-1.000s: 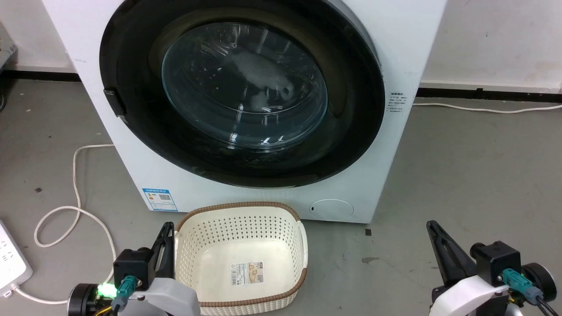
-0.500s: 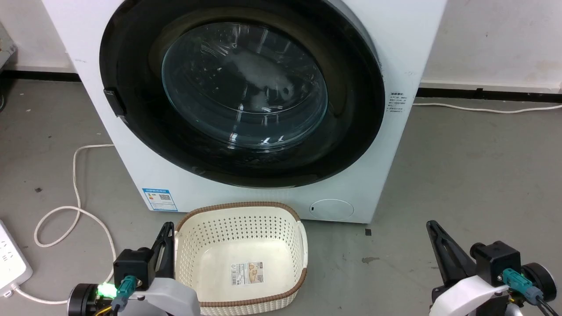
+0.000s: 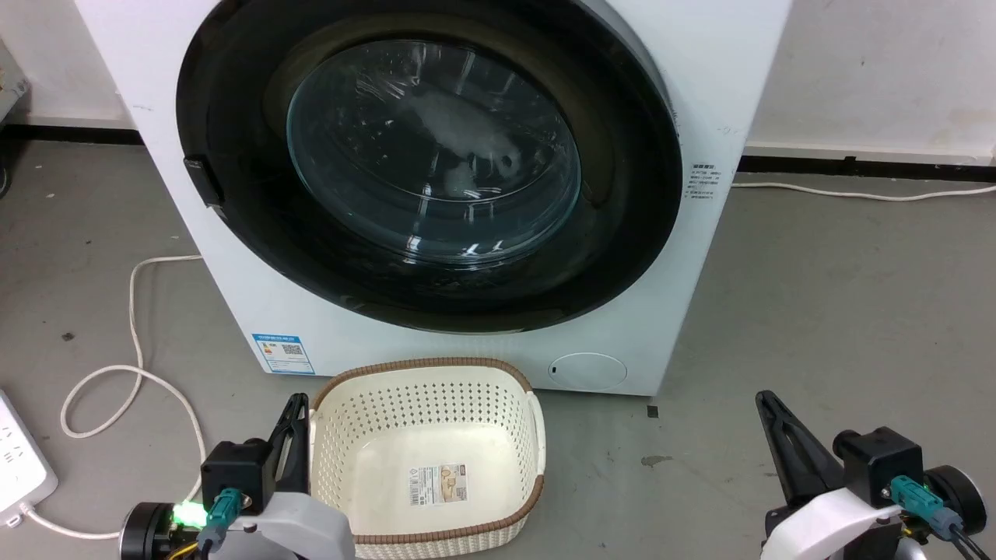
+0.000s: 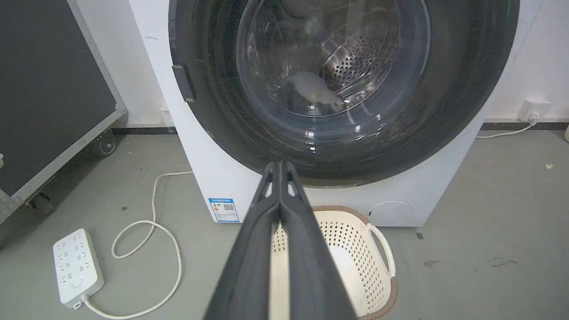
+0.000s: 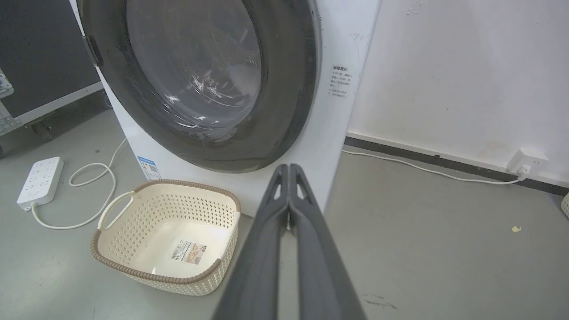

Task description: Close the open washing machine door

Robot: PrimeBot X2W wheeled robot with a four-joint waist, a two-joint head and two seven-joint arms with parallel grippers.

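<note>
The washing machine (image 3: 724, 70) is a white front-loader standing ahead of me on the grey floor. Its washing machine door (image 3: 622, 233), with a wide black rim and a bulging glass window (image 3: 432, 148), lies flat against the machine's front. A dark latch piece (image 3: 204, 180) sits on the rim's left side. Through the glass in the left wrist view I see the steel drum (image 4: 351, 58). My left gripper (image 3: 294, 406) is low at the lower left, shut and holding nothing. My right gripper (image 3: 766, 403) is low at the lower right, shut too. Both hang well short of the door.
A cream perforated basket (image 3: 537, 435) with a brown rim sits on the floor in front of the machine, beside my left gripper. A white power strip (image 4: 75, 266) and its looped cable (image 3: 132, 365) lie to the left. A black wheeled case (image 4: 49, 89) stands further left.
</note>
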